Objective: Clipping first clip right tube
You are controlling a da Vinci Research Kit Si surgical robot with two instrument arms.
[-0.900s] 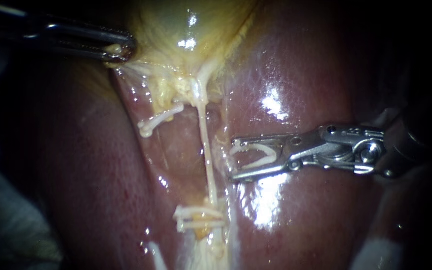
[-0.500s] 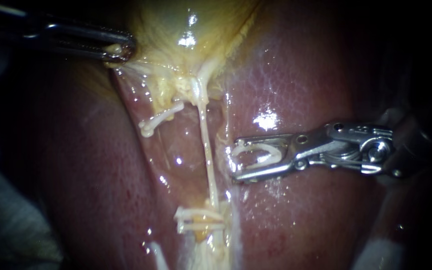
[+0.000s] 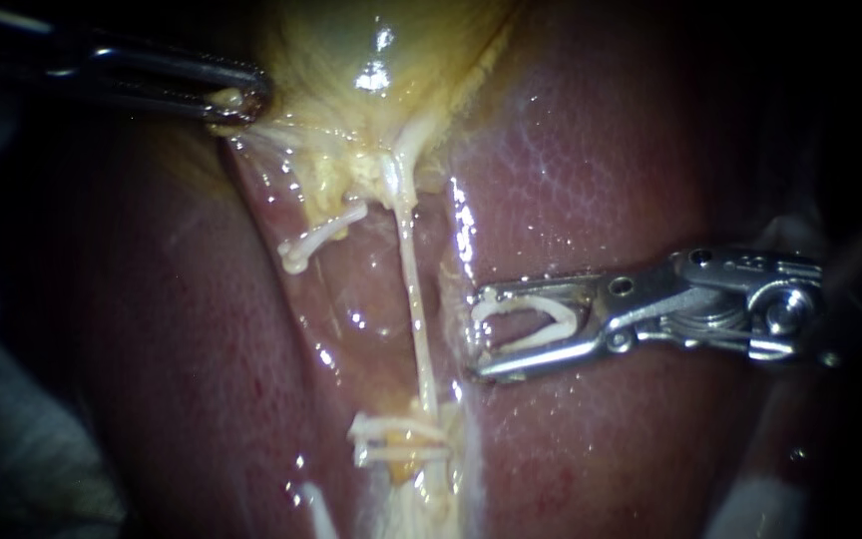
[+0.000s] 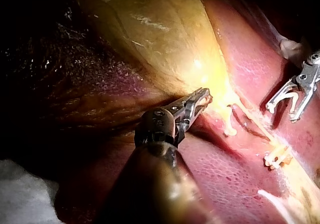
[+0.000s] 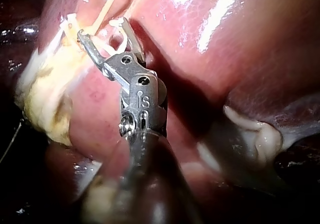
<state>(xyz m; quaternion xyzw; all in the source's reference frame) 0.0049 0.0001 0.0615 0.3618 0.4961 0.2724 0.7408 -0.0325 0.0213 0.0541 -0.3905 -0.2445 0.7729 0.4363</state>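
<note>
The right tube (image 3: 413, 299) is a thin white strand running from the yellow gallbladder (image 3: 371, 60) down past white clips (image 3: 396, 439) on the cut left tube's lower stub. My right instrument (image 3: 478, 334) lies just right of the tube, apart from it. Its jaws stand wide around an open white clip (image 3: 531, 321) that touches both. In the right wrist view that instrument (image 5: 107, 37) points at the tube (image 5: 107, 4). My left instrument (image 3: 236, 100) is shut on gallbladder tissue at the upper left, and shows the same grip in the left wrist view (image 4: 202, 98).
A closed white clip sits on the cut left tube's upper stub (image 3: 316, 240), left of the right tube. Wet red liver (image 3: 591, 170) lies under and around both instruments. In the left wrist view my right instrument (image 4: 290, 102) hangs beyond the stub (image 4: 231, 126).
My right instrument has drawn slightly right and down, away from the tube, with the clip still in its jaws. The left instrument and the tissue have stayed put.
</note>
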